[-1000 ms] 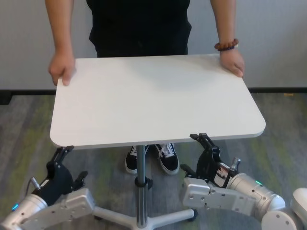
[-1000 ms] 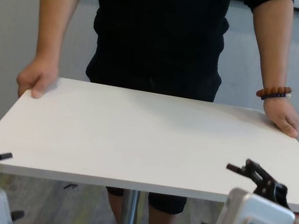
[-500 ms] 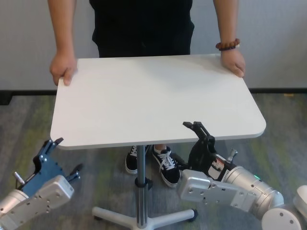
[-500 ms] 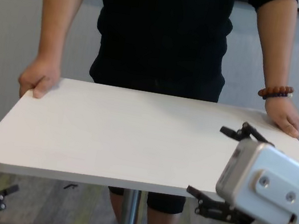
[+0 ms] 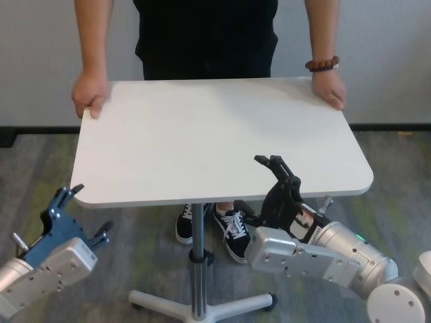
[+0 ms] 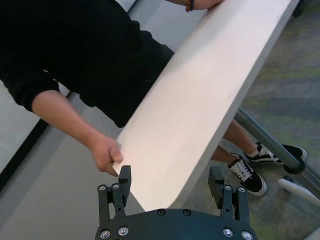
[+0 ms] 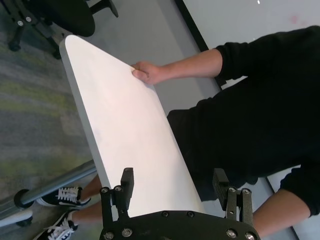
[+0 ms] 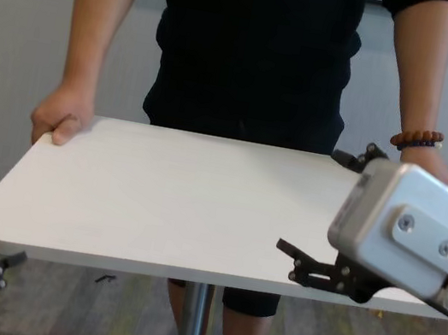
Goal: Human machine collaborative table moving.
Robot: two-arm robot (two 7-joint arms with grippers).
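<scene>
The white table stands on its slim pole leg. The human in black stands at the far side, left-hand side hand and braceleted hand gripping the far corners. My right gripper is open at the near edge, both prongs above the level of the top, as the chest view shows. My left gripper is open at the near left corner, prongs above and below edge level. In the left wrist view the corner lies between the fingers.
The table's wheeled base rests on grey-green carpet. The human's black-and-white shoes are under the table beside the pole. A grey wall is close behind the human. An office chair base shows in the right wrist view.
My right gripper has risen and moved forward, so its upper prong is now over the tabletop. My left gripper has risen at the near left corner.
</scene>
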